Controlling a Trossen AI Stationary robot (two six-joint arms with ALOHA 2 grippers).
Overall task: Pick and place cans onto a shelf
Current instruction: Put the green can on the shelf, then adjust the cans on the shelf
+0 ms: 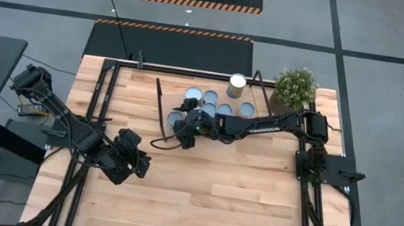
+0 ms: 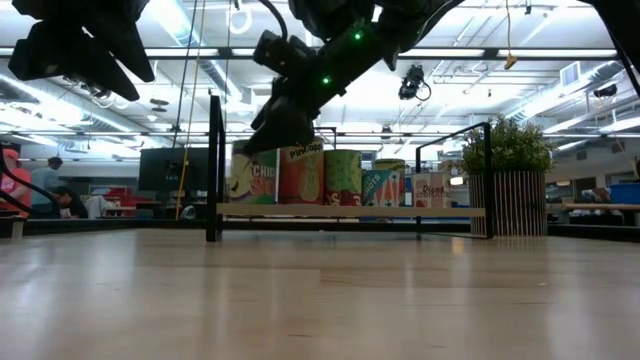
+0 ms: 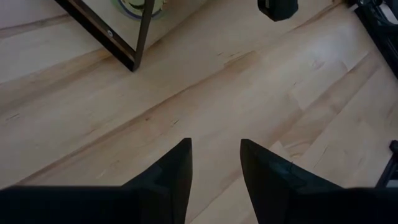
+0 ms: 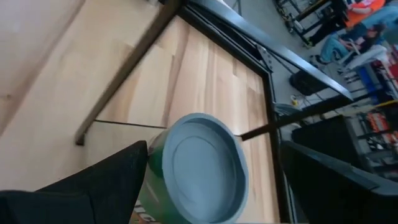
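Observation:
The shelf [image 1: 174, 99], a light board with black frame ends, stands at the table's far middle and bears several cans [image 1: 210, 97], upright on their bases. My right gripper [image 4: 211, 155] is open at the shelf's left end, its fingers on either side of a green-sided can with a pale-blue top [image 4: 199, 171]. That can [image 1: 175, 118] stands on the board. In the low view the right gripper [image 2: 285, 125] hangs over the row of cans [image 2: 342, 175]. My left gripper [image 3: 214, 168] is open over bare tabletop at the near left, also seen as the left gripper [image 1: 136, 164] from above. My right gripper comes at the can's upper part level and slanting down from the table's right. One finger [image 4: 106, 183] lies close against the green side; whether it touches, I cannot tell. A clear gap parts the other finger [image 4: 336, 186] from the can's rim [image 4: 239, 186].
A potted plant [image 1: 296, 87] stands at the far right corner, beside the shelf's right frame end [image 1: 262, 98]. One can [image 1: 237, 84] stands apart at the shelf's far edge. Bare wooden tabletop [image 1: 212, 203] spreads across the near half.

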